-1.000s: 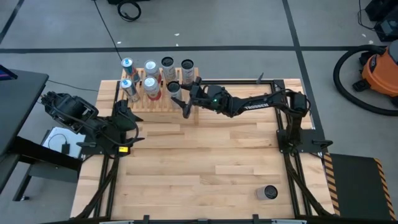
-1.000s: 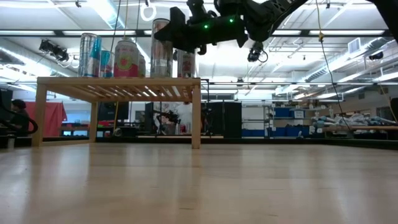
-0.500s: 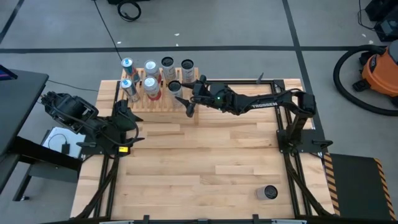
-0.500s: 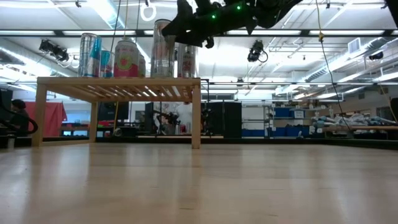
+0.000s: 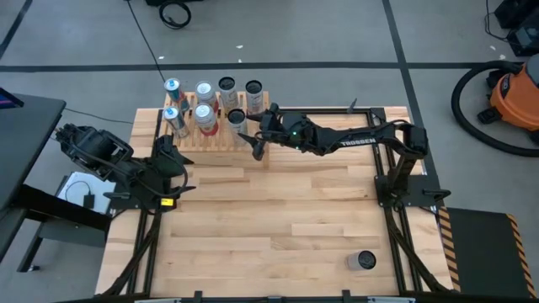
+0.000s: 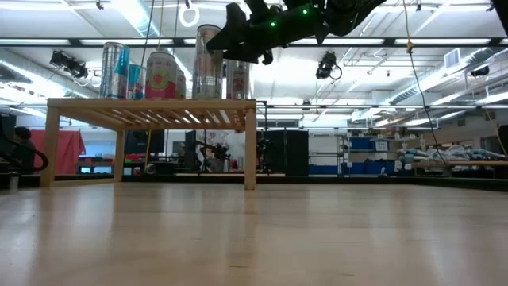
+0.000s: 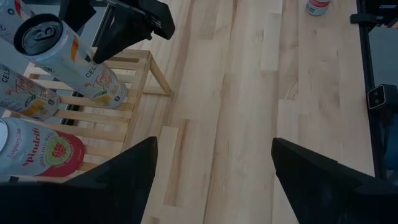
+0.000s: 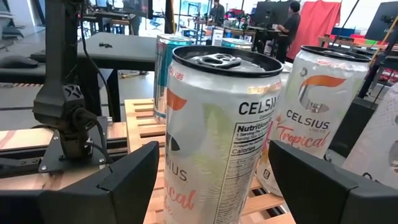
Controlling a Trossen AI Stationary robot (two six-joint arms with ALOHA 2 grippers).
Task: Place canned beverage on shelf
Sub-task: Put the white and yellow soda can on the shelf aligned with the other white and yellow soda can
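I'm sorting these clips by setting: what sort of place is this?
Probably a robotics lab or workshop. A wooden table on a dark frame stands on a taped concrete floor, an orange shop vacuum sits beside it, and the room behind holds workbenches under ceiling strip lights.

Shelf [image 5: 221,135] standing at far left part of table [image 5: 278,210]. Seven upright cans sitting on shelf in two rows. Nearest-right can [image 5: 237,119] standing at shelf's right end, just beside right hand [image 5: 250,140], fingers parted, can not gripped. Right arm reaching in from table's right side. Left hand [image 5: 173,164] hovering near table's left edge, in front of shelf, fingers apart. Lone can [image 5: 365,260] sitting at near right corner of table, well apart from shelf.
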